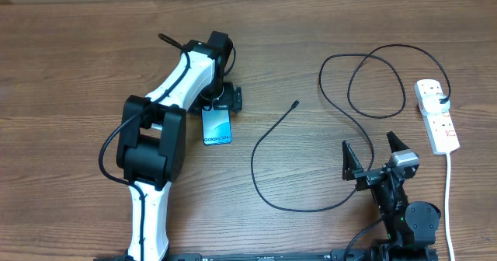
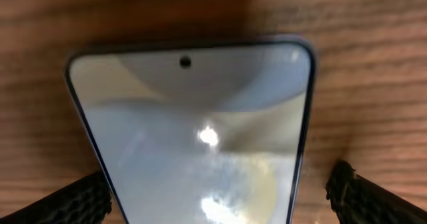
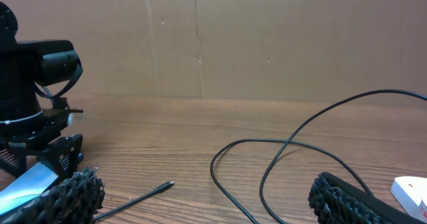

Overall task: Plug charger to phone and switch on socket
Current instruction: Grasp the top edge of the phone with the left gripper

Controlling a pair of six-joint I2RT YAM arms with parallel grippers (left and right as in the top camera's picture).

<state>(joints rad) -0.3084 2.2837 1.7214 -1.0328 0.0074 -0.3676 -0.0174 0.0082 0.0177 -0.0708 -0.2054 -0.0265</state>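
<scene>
The right fingers (image 1: 368, 140) are open wide, with nothing in them. Past them the black charger (image 1: 252, 164) lies loose on the bench (image 1: 78, 74). The left fingers (image 1: 220, 104) are open, one on each side of the phone (image 1: 217, 127). The socket (image 1: 436, 115) lies far right.

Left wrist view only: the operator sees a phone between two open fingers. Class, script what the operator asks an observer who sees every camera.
Operator: Where is the cable tip?
Observer: The cable tip lies loose, right of the phone.
Operator: And its other end?
Observer: It runs to a white plug in the power strip, far right.
Operator: Right gripper?
Observer: The right gripper is open and holds nothing.
</scene>
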